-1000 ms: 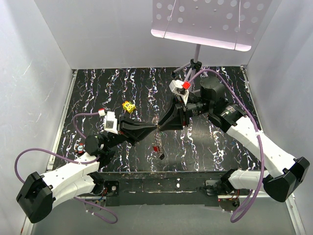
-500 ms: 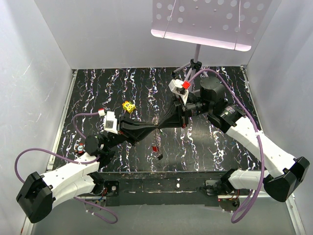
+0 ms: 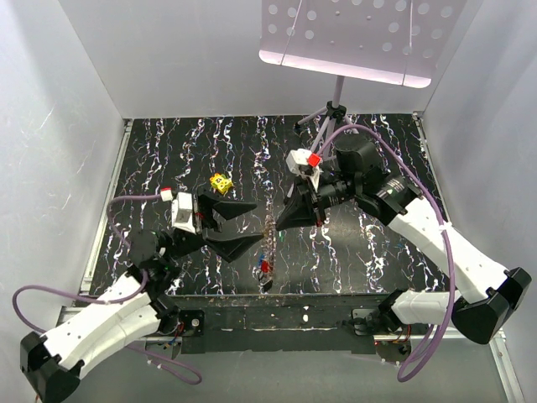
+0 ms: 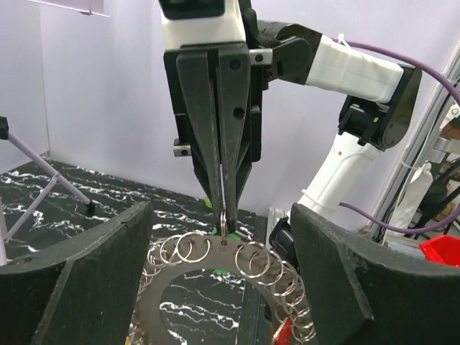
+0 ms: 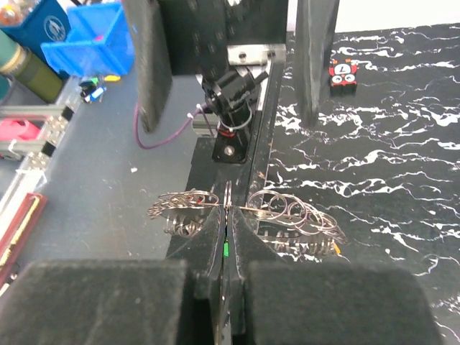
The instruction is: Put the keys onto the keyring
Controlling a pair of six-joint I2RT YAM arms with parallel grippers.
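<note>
Near the middle of the black, white-veined worktop (image 3: 369,252), we see the right tool (image 4: 223,208) pinched fully together on one loop of the thin silvery wire keyring (image 4: 248,259). It holds the ring up so that, we judge, the loops hang free for threading. The left tool (image 3: 258,222), at 9 o'clock of the ring, stands wide and holds nothing. Its black wedge-shaped fingers (image 4: 79,280) flank the ring without touching it. The keyring reads as many small glossy coils strung round a flat, dull grey hoop. A small key with a red plastic head (image 3: 265,266) shows at 6 o'clock below it; whether it is already threaded we cannot tell. The yellow dark-spotted block (image 3: 221,182) lies at 10 o'clock, well apart.
</note>
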